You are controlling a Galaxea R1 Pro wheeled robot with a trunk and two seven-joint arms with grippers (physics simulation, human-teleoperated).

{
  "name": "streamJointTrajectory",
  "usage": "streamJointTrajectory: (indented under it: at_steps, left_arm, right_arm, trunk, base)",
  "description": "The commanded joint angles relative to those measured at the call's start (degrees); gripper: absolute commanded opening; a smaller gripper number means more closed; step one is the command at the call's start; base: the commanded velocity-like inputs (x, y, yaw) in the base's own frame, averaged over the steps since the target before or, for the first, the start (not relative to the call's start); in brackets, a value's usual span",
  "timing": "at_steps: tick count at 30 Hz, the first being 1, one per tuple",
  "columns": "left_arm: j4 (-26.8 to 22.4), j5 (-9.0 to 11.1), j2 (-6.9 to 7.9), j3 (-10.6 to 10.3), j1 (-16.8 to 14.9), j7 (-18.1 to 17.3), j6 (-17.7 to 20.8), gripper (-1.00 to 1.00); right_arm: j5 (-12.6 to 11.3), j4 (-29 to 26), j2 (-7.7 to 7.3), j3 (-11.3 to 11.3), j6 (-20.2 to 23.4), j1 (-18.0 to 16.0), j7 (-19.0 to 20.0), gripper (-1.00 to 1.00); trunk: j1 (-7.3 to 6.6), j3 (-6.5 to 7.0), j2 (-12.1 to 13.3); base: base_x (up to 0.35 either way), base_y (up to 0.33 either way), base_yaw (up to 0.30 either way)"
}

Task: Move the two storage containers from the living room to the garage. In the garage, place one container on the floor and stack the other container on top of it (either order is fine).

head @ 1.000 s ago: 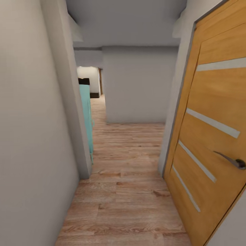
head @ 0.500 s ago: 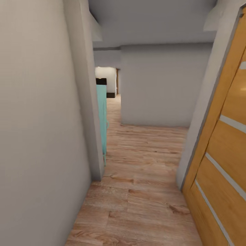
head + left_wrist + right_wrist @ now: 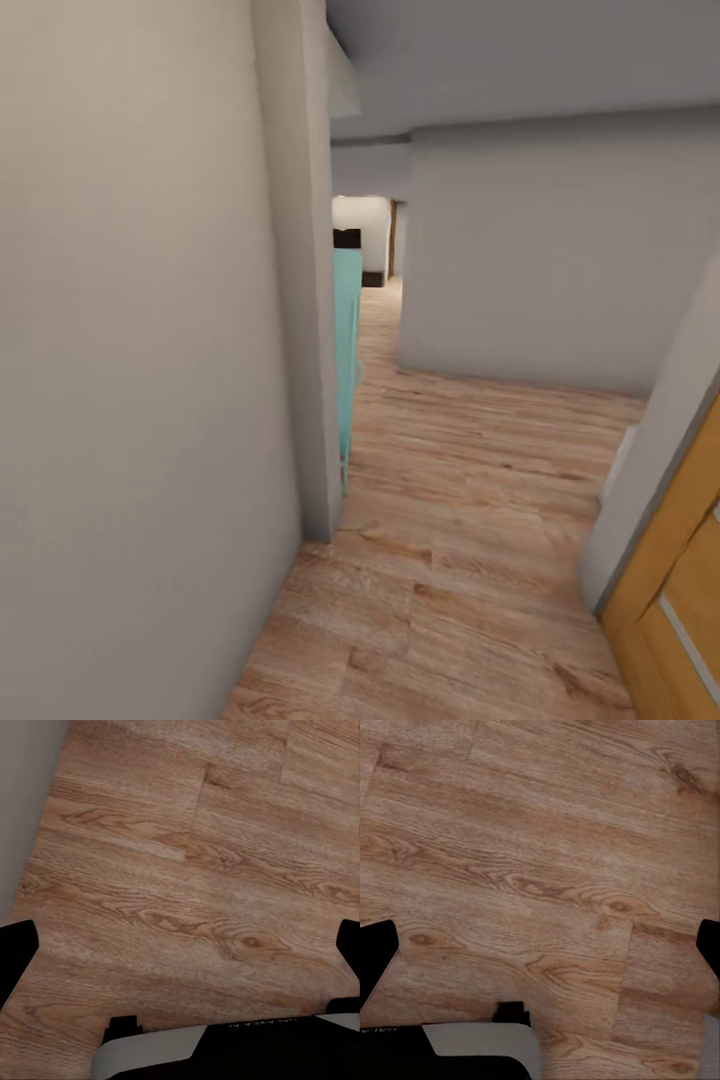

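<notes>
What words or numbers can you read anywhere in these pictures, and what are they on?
No text reads clearly.
Left wrist view: a row of small pale letters on the black gripper body, too small and blurred to read.
Right wrist view: a faint marking on the black body, unreadable.
Head view: no writing on the walls, wooden door or plank floor.

Your head camera looks forward and slightly down a narrow hallway, close to the wall at its left. Both wrist cameras point nearly straight down, near the plank floor, which all three views share; the left one catches that wall's base.
</notes>
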Motion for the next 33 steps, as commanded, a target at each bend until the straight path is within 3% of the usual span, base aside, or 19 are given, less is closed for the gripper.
streamJointTrajectory:
  at_steps: [1, 3, 6, 8, 13, 21, 33]
  left_arm:
    - [0.3, 0.3, -0.11, 0.1, -0.1, 0.7, -0.3, 1.0]
    - [0.2, 0.3, -0.49, 0.1, -0.1, 3.2, -0.2, 1.0]
    - [0.1, 0.2, -2.95, 0.0, -0.1, 8.1, -0.2, 1.0]
    - [0.0, 0.3, -3.39, -0.1, -0.1, 9.3, 0.0, 1.0]
    - [0.0, 0.3, -3.56, 0.0, -0.1, 10.1, 0.0, 1.0]
    - [0.1, 0.2, -3.69, 0.0, -0.1, 10.0, 0.0, 1.0]
    - [0.0, 0.4, -3.37, -0.1, -0.1, 10.3, 0.3, 1.0]
  right_arm:
    - [-0.5, 0.2, -0.02, 0.4, -0.4, -0.1, -0.1, 1.0]
    - [-0.5, 0.2, -0.1, 0.4, -0.4, -0.1, -0.1, 1.0]
    - [-0.7, 0.3, -0.22, 0.5, -0.6, -0.1, 0.1, 1.0]
    - [-0.7, 0.3, -0.24, 0.5, -0.6, -0.1, 0.4, 1.0]
    - [-0.7, 0.3, -0.25, 0.5, -0.7, -0.1, 0.7, 1.0]
    - [-0.7, 0.3, -0.25, 0.6, -0.7, -0.1, 0.8, 1.0]
    - [-0.8, 0.4, -0.25, 0.6, -0.6, -0.1, 0.8, 1.0]
  trunk:
    - [0.06, -0.05, -0.1]
    - [0.06, -0.05, -0.1]
    - [0.06, -0.05, -0.1]
    - [0.06, -0.05, -0.1]
    - [0.06, -0.05, -0.1]
    - [0.06, -0.05, -0.1]
    - [0.06, -0.05, -0.1]
  base:
    - [0.328, 0.0, 0.299]
    - [0.328, 0.0, 0.299]
    - [0.308, -0.008, 0.296]
    - [0.162, -0.004, 0.217]
    - [0.045, -0.001, 0.043]
    - [0.018, 0.0, -0.223]
    - [0.304, 0.0, -0.271]
